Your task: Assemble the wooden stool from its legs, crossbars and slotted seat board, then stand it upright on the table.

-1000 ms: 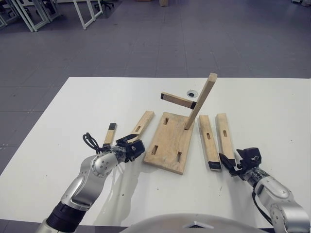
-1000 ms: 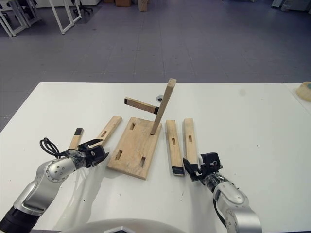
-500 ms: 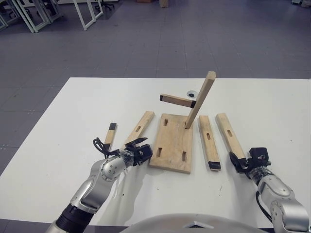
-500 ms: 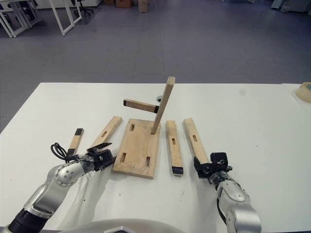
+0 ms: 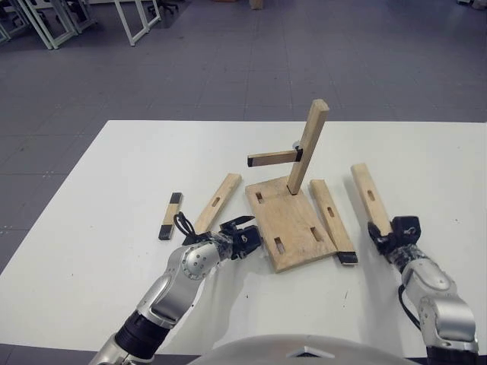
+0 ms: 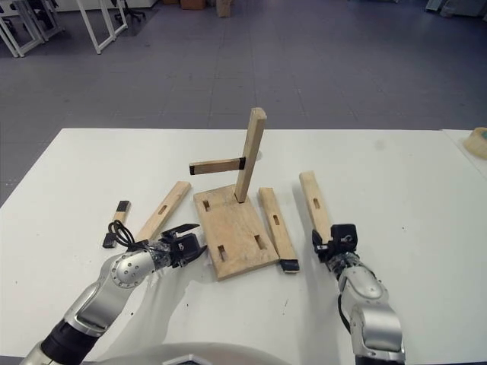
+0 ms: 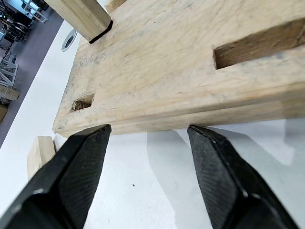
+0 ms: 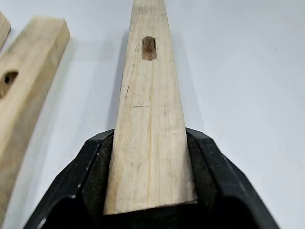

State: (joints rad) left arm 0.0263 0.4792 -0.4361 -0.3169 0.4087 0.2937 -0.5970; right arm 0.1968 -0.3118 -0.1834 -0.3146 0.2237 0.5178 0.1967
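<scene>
- seat board (image 5: 293, 222) is lying mid-frame (upright leg (image 5: 307, 148) slotted in)
- left gripper (image 5: 251, 233) is partly open beside it
- right gripper (image 5: 384, 234) is clamping a loose leg (image 5: 367, 194)

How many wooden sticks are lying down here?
4: a short stick far left, a long stick left of the board, a third stick right of it, a fourth stick in the right gripper.

seat board (image 5: 290, 221), upright leg (image 5: 306, 148), left tool (image 5: 251, 232) beside
</scene>
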